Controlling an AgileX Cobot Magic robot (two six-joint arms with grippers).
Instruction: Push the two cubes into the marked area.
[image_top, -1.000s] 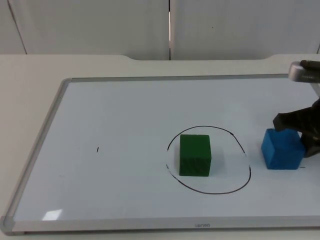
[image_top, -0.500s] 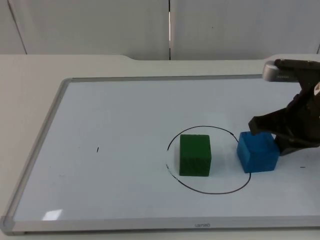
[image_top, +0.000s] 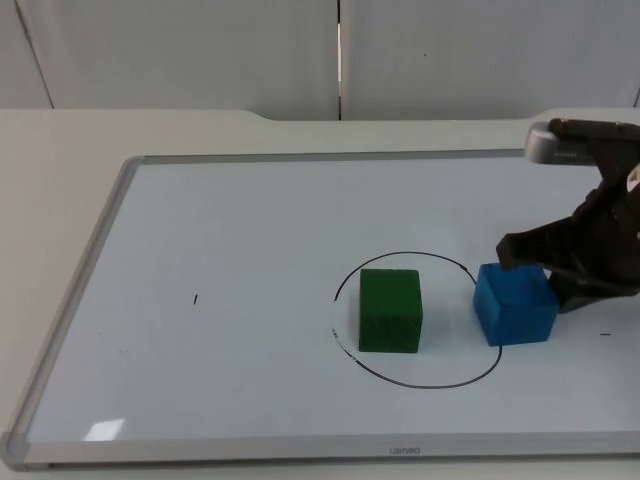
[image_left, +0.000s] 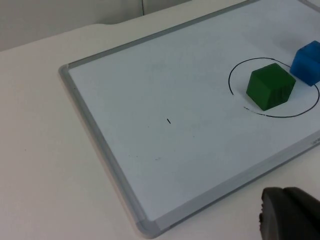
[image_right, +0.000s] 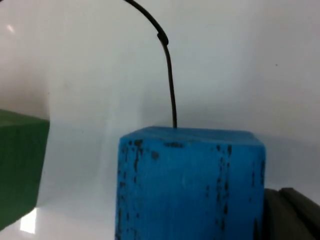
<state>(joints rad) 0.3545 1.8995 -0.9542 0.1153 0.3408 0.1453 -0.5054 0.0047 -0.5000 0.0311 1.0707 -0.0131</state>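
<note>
A whiteboard (image_top: 250, 220) with a grey frame lies flat on the worktop (image_top: 60, 150), and a black ring (image_top: 417, 318) is drawn on its surface as the marked area. The green cube (image_top: 390, 310) stands upright inside the ring, toward the side of it away from the right arm, fully within the line. The blue cube (image_top: 515, 303) sits across the ring's line on the side facing the right arm: part of its base is inside the ring and part is outside, and a clear gap separates it from the green cube. In the left wrist view the green cube (image_left: 270, 86) is inside the ring (image_left: 272, 90) and the blue cube (image_left: 306, 62) overlaps the line. The right gripper (image_top: 560, 270) is down at board level just beside the blue cube, on the cube's side away from the ring; its fingers are shut, lying along the cube's outer side, and they appear to touch the cube without pinching it. In the right wrist view the blue cube (image_right: 190, 185) is close in front, with the ring's line (image_right: 167, 65) running beyond it and the green cube (image_right: 20, 165) off to one side. The left arm waits off the board, beyond the frame edge nearest the green cube; one dark fingertip (image_left: 290, 215) is visible, and the left fingers are shut.
</note>
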